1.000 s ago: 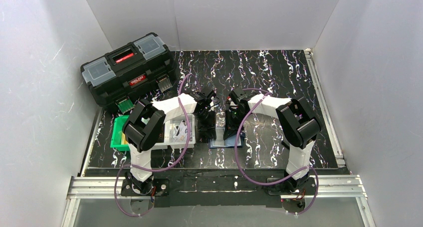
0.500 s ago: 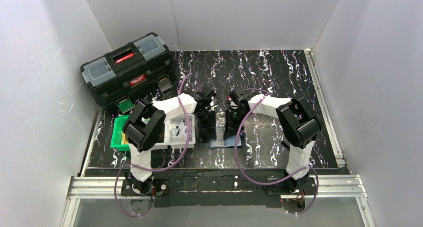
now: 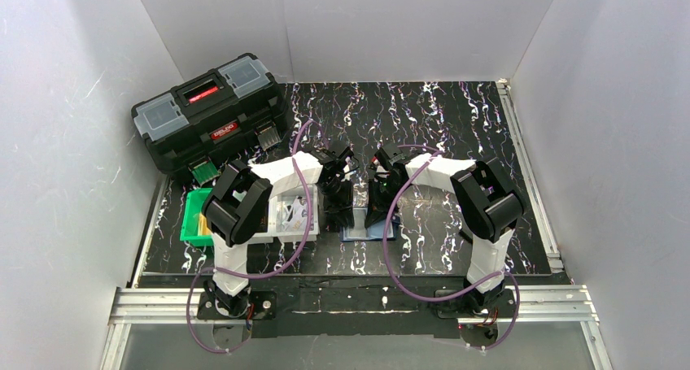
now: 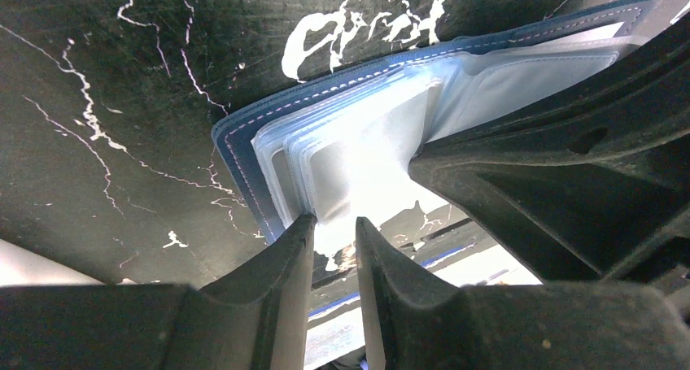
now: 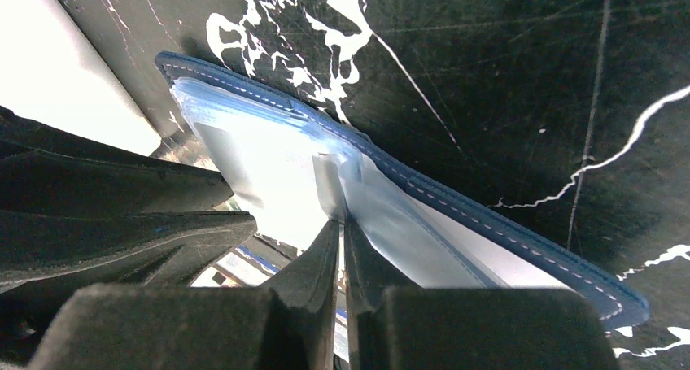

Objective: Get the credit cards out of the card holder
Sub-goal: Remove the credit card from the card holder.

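Note:
The navy-blue card holder (image 3: 363, 230) lies spread on the black marbled table between both arms, mostly hidden from above. In the left wrist view the card holder (image 4: 241, 154) shows its stitched edge and a fan of clear pocket leaves (image 4: 358, 142). My left gripper (image 4: 334, 221) points down at the edge of those leaves, its jaws a narrow gap apart. My right gripper (image 5: 342, 221) is shut on one clear pocket leaf (image 5: 325, 175) of the card holder (image 5: 496, 238), lifting it. From above, the left gripper (image 3: 338, 215) and right gripper (image 3: 376, 214) stand close together. No credit cards can be made out.
A black toolbox (image 3: 210, 110) sits at the back left. A green bin (image 3: 194, 215) and a clear tray with white slips (image 3: 291, 214) lie left of the left gripper. White walls close in the table on three sides.

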`<move>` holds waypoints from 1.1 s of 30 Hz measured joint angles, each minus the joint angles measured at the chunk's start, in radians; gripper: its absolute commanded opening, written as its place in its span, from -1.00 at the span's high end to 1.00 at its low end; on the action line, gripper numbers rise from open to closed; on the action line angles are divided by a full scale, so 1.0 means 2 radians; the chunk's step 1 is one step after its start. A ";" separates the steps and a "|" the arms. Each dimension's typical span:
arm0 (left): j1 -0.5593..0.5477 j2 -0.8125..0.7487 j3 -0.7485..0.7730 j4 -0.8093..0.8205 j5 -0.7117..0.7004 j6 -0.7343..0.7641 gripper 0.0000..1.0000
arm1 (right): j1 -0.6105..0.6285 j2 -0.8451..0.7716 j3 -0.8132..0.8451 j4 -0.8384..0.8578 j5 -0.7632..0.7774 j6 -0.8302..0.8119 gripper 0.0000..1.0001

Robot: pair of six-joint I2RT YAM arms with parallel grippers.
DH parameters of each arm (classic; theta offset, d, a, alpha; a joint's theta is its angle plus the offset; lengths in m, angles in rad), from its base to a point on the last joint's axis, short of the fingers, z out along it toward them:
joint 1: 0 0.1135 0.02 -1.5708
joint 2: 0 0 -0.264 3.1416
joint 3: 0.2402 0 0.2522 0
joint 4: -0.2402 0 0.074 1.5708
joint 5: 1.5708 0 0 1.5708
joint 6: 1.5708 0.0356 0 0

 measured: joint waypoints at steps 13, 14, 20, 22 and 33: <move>-0.004 -0.004 -0.001 0.021 0.010 -0.015 0.77 | -0.001 -0.007 -0.009 0.014 -0.008 0.005 0.41; -0.005 -0.004 -0.001 0.022 0.010 -0.015 0.80 | -0.002 -0.007 -0.010 0.014 -0.009 0.006 0.36; -0.007 -0.006 0.000 0.024 0.013 -0.018 1.00 | -0.002 -0.015 -0.017 0.026 -0.016 0.010 0.09; -0.009 -0.007 0.005 0.021 0.011 -0.018 1.00 | -0.002 -0.021 -0.020 0.028 -0.016 0.012 0.01; -0.022 -0.007 0.046 -0.020 -0.029 -0.017 1.00 | -0.010 -0.105 -0.026 0.008 0.050 0.015 -0.03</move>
